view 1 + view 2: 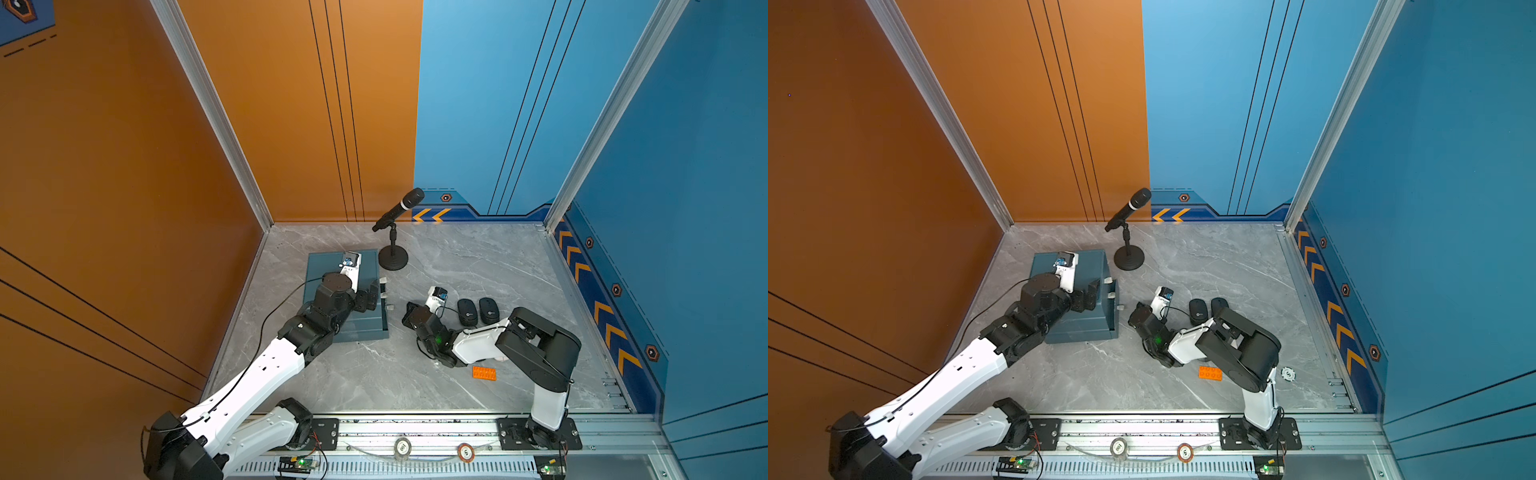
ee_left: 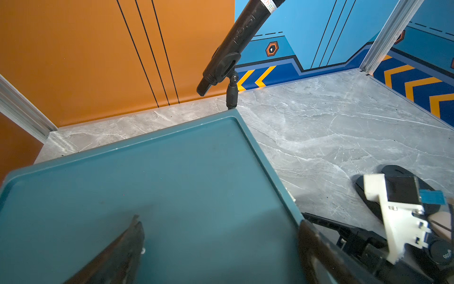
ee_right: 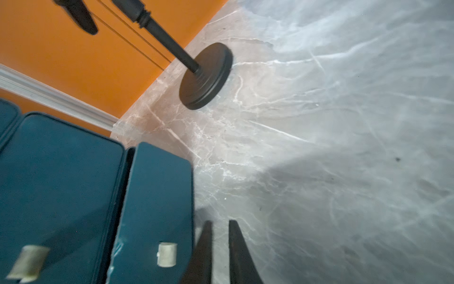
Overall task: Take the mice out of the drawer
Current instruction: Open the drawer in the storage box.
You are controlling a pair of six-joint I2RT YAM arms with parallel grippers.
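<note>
Two black mice (image 1: 467, 312) (image 1: 489, 310) lie side by side on the marble table, right of the teal drawer cabinet (image 1: 328, 266). One of these mice (image 2: 393, 169) shows partly in the left wrist view. The cabinet's drawer fronts (image 3: 157, 196) carry pale knobs (image 3: 167, 254), and what lies inside the drawers is hidden. My left gripper (image 2: 221, 233) hangs wide open over the cabinet's flat top, near its right edge (image 1: 376, 295). My right gripper (image 3: 222, 246) is just off the drawer fronts, low over the table (image 1: 406, 313), its jaws a narrow gap apart with nothing between them.
A black microphone (image 1: 399, 208) on a round-based stand (image 1: 392, 257) rises just behind the cabinet. An orange studded plate (image 1: 484, 372) lies on the table in front of the right arm. Orange and blue walls enclose the table on three sides.
</note>
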